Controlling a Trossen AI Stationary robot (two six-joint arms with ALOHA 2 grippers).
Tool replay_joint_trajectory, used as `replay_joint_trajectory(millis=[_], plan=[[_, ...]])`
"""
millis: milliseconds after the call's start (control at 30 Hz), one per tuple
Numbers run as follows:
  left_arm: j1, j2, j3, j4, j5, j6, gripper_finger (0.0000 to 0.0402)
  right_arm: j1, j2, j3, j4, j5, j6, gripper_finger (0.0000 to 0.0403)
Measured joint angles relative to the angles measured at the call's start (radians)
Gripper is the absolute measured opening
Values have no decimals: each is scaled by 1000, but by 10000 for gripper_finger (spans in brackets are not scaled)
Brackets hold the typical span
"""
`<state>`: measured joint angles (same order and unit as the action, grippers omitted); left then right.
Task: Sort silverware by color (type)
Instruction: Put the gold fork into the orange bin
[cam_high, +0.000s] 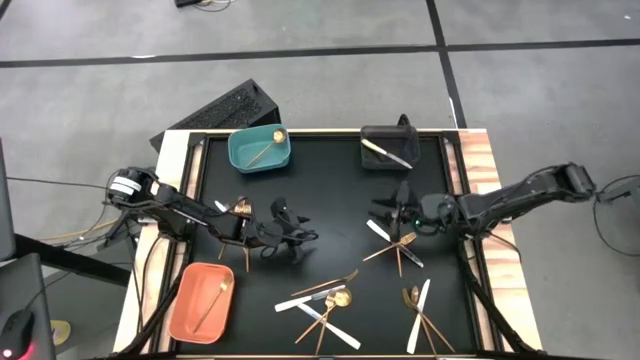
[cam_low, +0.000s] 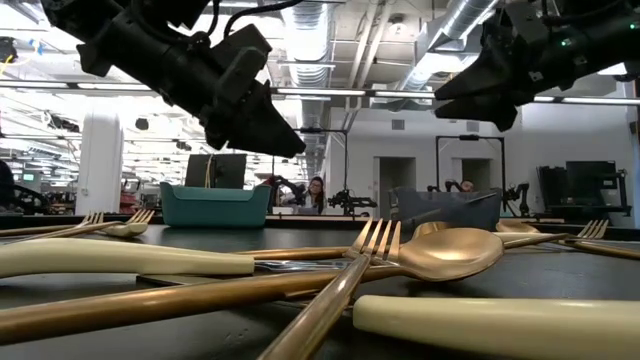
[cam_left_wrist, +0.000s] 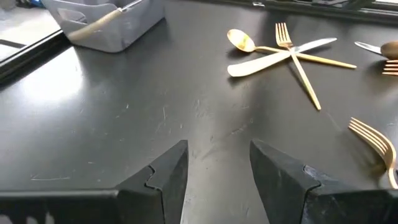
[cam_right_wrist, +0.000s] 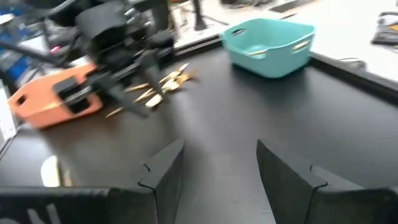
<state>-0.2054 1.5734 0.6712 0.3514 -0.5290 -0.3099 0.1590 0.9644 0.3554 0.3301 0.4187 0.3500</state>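
Gold spoons and forks and white-handled knives lie flat on the black mat. One cluster (cam_high: 395, 248) is at mid-right, another (cam_high: 325, 303) near the front centre, a third (cam_high: 420, 312) at front right. A few gold forks (cam_high: 240, 209) lie beside my left arm. My left gripper (cam_high: 305, 240) hovers open over bare mat at the centre (cam_left_wrist: 217, 168). My right gripper (cam_high: 378, 210) is open too, above the mat right of centre (cam_right_wrist: 217, 168), facing the left arm. In the low view both grippers hang clear above the utensils (cam_low: 430, 255).
The teal bin (cam_high: 238, 160) at the far left holds a gold spoon. The black bin (cam_high: 372, 158) at far centre-right holds a white knife. The salmon bin (cam_high: 190, 318) at the near left holds a gold fork. Wooden borders edge the mat. People show in the room behind.
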Motion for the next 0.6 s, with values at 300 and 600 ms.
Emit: replay_joint_trajectory(millis=[300, 600], plan=[[0, 0, 0, 5, 165, 88, 160, 64, 236, 0, 227, -1, -1, 214], [-27, 0, 0, 1, 231, -13, 160, 41, 318, 0, 340, 0, 42, 214]])
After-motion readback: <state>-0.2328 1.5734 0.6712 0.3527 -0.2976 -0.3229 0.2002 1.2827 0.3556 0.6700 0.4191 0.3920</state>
